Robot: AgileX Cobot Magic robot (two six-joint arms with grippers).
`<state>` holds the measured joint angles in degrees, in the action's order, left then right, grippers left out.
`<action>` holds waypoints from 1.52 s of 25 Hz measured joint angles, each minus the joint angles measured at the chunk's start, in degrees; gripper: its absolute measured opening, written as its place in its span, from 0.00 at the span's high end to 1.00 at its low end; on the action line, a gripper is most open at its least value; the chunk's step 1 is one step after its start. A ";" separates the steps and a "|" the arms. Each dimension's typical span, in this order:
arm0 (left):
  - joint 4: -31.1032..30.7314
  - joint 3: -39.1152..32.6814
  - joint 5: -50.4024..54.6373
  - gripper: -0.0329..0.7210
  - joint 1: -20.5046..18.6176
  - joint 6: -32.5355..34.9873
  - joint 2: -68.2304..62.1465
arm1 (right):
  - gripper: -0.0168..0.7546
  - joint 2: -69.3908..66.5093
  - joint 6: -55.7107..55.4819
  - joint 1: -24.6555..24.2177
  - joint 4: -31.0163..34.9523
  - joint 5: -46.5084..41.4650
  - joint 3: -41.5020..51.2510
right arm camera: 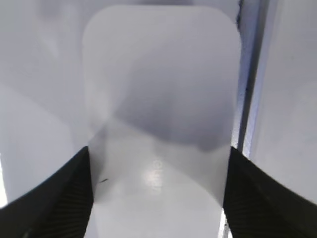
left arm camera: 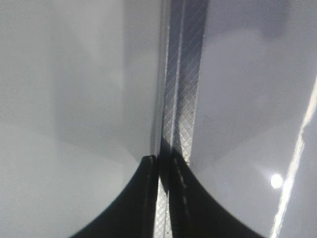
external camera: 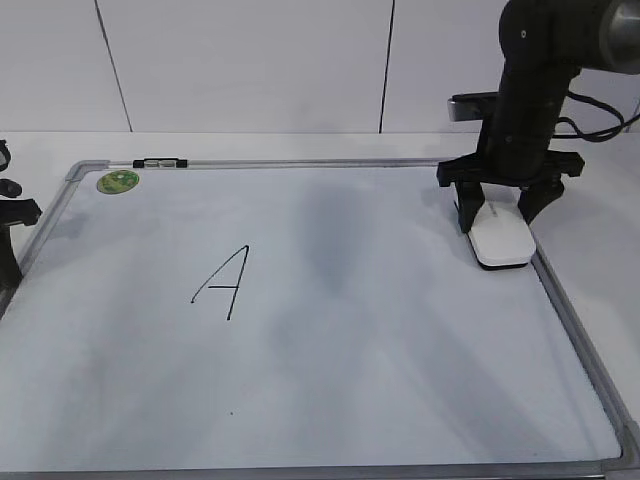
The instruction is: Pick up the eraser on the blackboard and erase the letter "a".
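Note:
The white eraser (external camera: 502,240) lies flat on the blackboard (external camera: 380,330) at its right edge. My right gripper (external camera: 497,205) stands over its far end with a finger against each long side. In the right wrist view the eraser (right arm camera: 163,99) fills the gap between the fingers (right arm camera: 158,151) with no space showing. My left gripper (external camera: 12,215) is at the board's left edge, partly out of view. In the left wrist view it (left arm camera: 163,161) is shut and empty over the board's frame (left arm camera: 183,74). No lowercase "a" shows anywhere on the board.
A tall capital "A" (external camera: 225,283) is written left of the board's middle. A round green sticker (external camera: 118,182) sits in the far left corner. A small black-and-white piece (external camera: 160,162) lies on the far frame. The frame rail (right arm camera: 252,99) runs just right of the eraser.

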<state>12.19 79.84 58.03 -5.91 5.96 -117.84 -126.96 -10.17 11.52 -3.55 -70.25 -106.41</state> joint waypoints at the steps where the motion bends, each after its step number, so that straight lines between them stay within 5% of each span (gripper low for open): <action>1: -0.10 0.00 0.00 0.93 0.00 0.00 0.00 | 0.26 0.00 0.00 -0.22 0.24 0.11 0.58; 31: -0.10 0.00 0.00 0.93 0.00 0.00 0.00 | 0.26 0.30 0.26 -1.29 2.40 1.16 2.96; 38: -0.10 0.08 0.00 0.93 0.00 0.00 0.00 | 0.15 0.06 0.34 -1.29 2.98 0.71 3.70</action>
<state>12.09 79.92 58.03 -5.91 5.96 -117.84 -126.90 -9.83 10.23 -0.57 -69.54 -102.71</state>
